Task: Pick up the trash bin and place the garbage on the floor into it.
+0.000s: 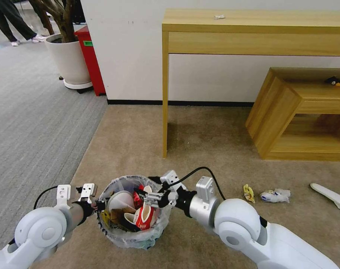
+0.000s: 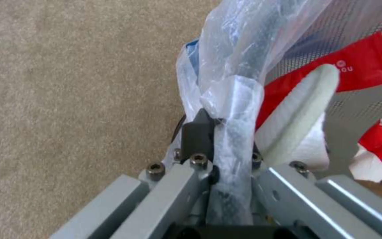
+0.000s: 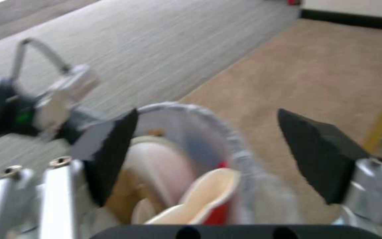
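Gripping the plastic-lined rim of the small round grey mesh trash bin (image 1: 134,239) from the robot's left side, the left gripper (image 1: 100,204) is clamping its fingers together on the crinkled clear plastic bag (image 2: 235,99) and the rim beneath it, as the left wrist view shows up close. The bin is sitting on the beige-tan short-pile carpet floor (image 1: 214,149), just in front of the robot and between its two arms. The right gripper (image 1: 150,197) is hovering over the bin's open top with its black pads (image 3: 319,159) spread wide apart and nothing between them. Inside the bin, a crushed red paper cup (image 1: 144,216), a white slipper (image 2: 301,109) and a red wrapper (image 2: 359,66) are lying among other litter. More garbage is lying on the carpet to the robot's right, well apart from the bin: a small yellow wrapper (image 1: 248,192), a crumpled blue-white packet (image 1: 275,195) just beside it, and another white slipper (image 1: 330,195) farther right. A tall light wooden counter (image 1: 252,26) is standing against the white wall behind, with a low wooden shelf unit (image 1: 289,112) beside it.
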